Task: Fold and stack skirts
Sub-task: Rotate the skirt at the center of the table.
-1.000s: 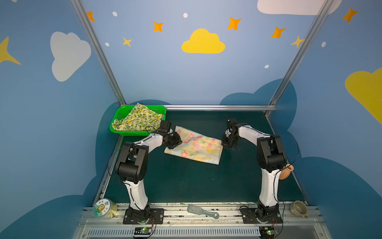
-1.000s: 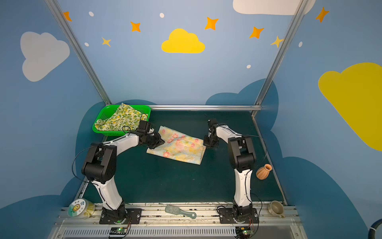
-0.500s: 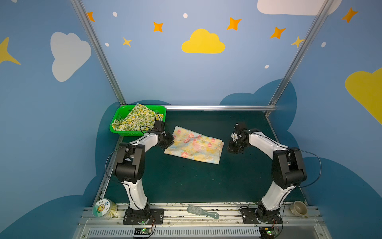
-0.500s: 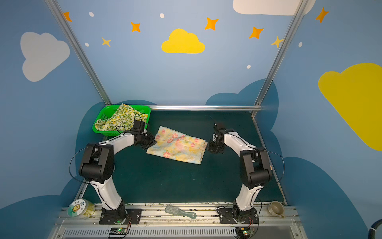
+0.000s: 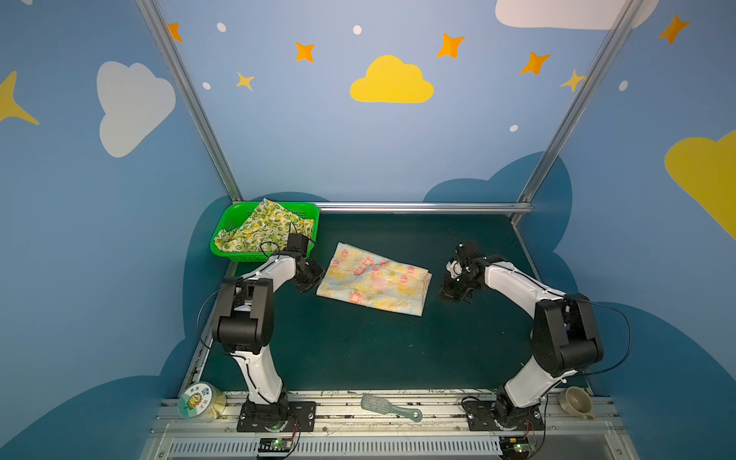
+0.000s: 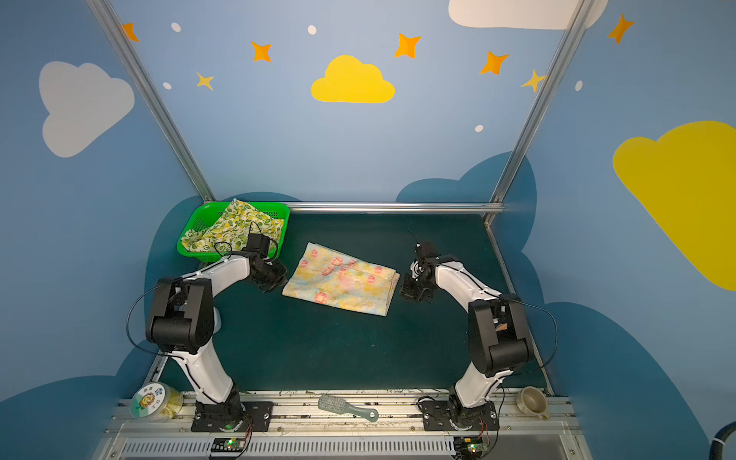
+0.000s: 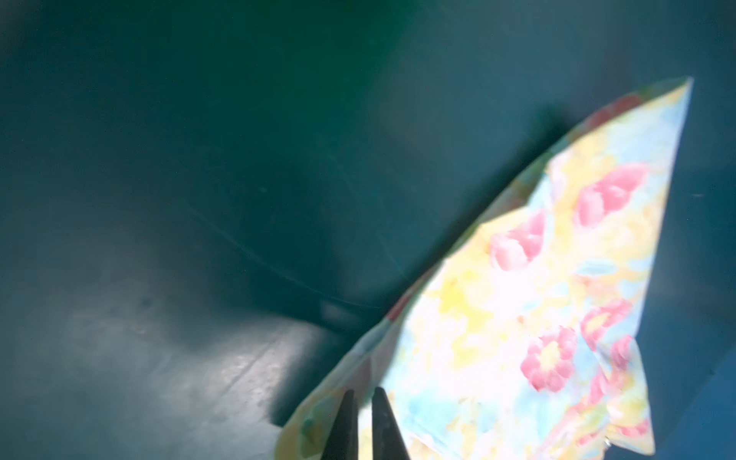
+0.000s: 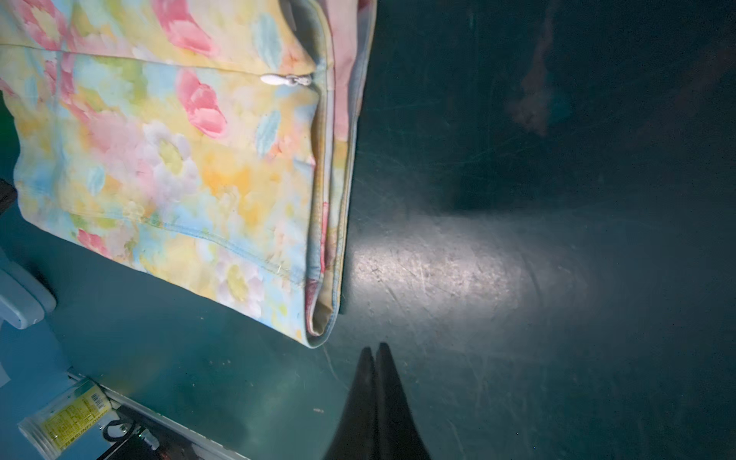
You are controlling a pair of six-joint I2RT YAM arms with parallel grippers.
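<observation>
Just beside folded floral skirt (image 8: 179, 159), right claw (image 8: 374, 349) closed, empty.

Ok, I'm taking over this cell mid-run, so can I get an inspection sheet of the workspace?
Surface: dark green mat, scuffed.
Job's things: floral skirt folded flat mid-mat; lemon skirt bunched in the green basket, far left corner.
Clutter: round tin, brush and cup on the front rail.
Grippers: left gripper nearly closed at the floral skirt's edge, grip on cloth unclear; right gripper shut over bare mat, apart from the skirt.
Cables: black cable loops beside both arms, clear of the floral skirt.
Surroundings: blue walls with clouds and stars; metal frame posts.
</observation>
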